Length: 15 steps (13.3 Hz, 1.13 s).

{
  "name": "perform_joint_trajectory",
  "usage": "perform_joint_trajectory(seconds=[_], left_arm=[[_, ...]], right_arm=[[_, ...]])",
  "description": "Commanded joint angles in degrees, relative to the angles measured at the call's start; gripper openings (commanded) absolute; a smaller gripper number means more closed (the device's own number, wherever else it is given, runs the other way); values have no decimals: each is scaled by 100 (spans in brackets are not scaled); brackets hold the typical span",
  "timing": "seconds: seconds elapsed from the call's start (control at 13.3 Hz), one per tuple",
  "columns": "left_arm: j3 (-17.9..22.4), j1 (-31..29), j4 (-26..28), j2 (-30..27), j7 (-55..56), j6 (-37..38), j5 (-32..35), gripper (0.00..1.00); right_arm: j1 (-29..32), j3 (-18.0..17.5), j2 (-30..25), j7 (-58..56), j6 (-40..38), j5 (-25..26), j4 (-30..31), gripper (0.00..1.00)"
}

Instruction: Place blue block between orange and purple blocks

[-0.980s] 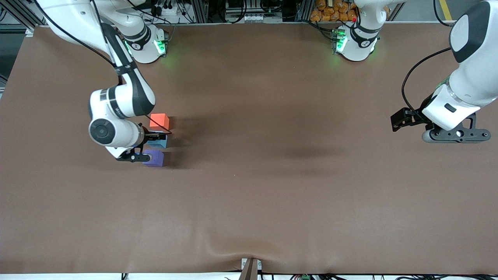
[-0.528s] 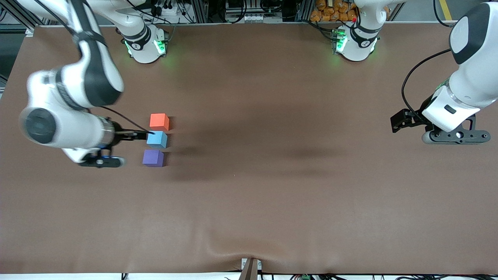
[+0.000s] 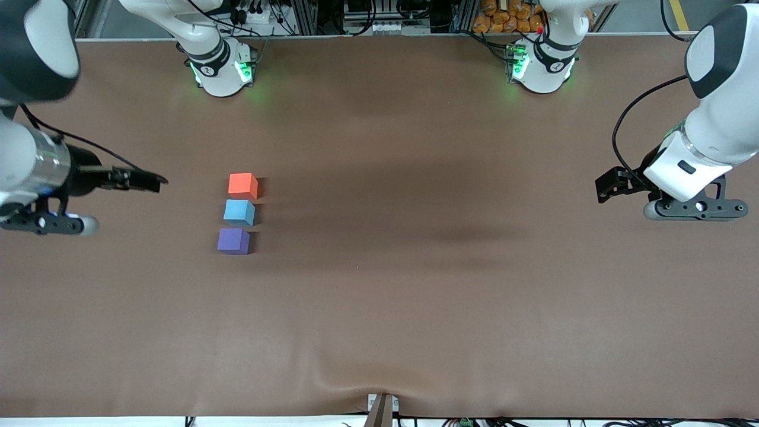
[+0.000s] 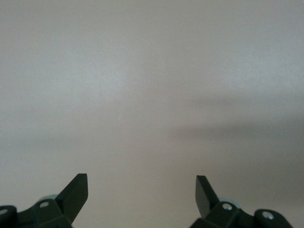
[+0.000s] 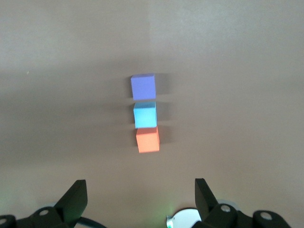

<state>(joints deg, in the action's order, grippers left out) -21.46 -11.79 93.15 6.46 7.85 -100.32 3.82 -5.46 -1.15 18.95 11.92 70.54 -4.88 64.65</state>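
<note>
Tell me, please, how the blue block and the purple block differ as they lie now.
The blue block is light sky-blue; the purple block is darker violet. The blue block sits in the row's middle, next to the orange block; the purple block ends the row, nearest the front camera. Both are matte cubes of equal size.

Three blocks (image 3: 239, 212) (one each colour), two arms (image 3: 705, 130).
</note>
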Motion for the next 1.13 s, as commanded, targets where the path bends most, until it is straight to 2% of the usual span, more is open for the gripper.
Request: perform_joint_trajectory(seconds=[0.0,0.08,0.3,0.6,0.75,0.9,1.06], left_arm=[[-34,2,-86,40,76,-22,39,100],[-34,2,-86,40,76,-23,39,100],[-43,63,-78,48,76,-23,39,100],[-78,90,-69,-101,-12,57,13,100],[-69,46,-16,-171,-21,57,-48,100],[-78,-25,255,-425,-47,48,-170,100],[-60,-34,571,-688,-65,48,-286,100]], right_arm=[[272,-227,-382,65,-181,14,-119,100],[299,-245,-627,65,-129,31,168,100],[370,-236,-1804,-32,1169,31,2073,100],[510,-201,-1825,-506,1190,31,2140,100],[475,-210,-1764,-524,1138,92,1869,100],[467,-236,-1754,-524,979,242,1604,100],[440,-254,-1772,-516,805,268,1656,100]])
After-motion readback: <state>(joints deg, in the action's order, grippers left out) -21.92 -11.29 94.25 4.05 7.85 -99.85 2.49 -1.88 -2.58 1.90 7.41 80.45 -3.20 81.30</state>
